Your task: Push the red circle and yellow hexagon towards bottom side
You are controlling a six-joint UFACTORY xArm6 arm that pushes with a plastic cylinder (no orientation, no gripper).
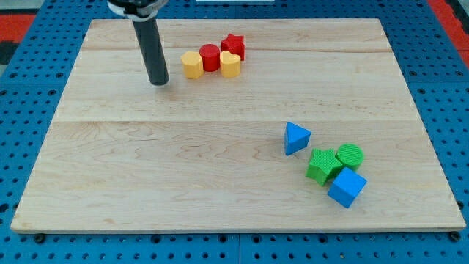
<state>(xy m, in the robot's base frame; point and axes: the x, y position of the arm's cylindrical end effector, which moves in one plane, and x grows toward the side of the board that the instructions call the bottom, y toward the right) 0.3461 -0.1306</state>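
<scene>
The red circle (210, 57) sits near the view's top, between the yellow hexagon (192, 64) on its left and a yellow heart (230, 64) on its right. All three touch in a row. A red star (234, 45) sits just above the yellow heart. My tip (159, 82) rests on the board to the left of the yellow hexagon, a short gap away and slightly lower in the view.
A blue triangle (296, 137) lies at the lower right. Below it cluster a green star (322, 164), a green circle (350, 155) and a blue cube (346, 188). The wooden board (146, 183) sits on a blue pegboard.
</scene>
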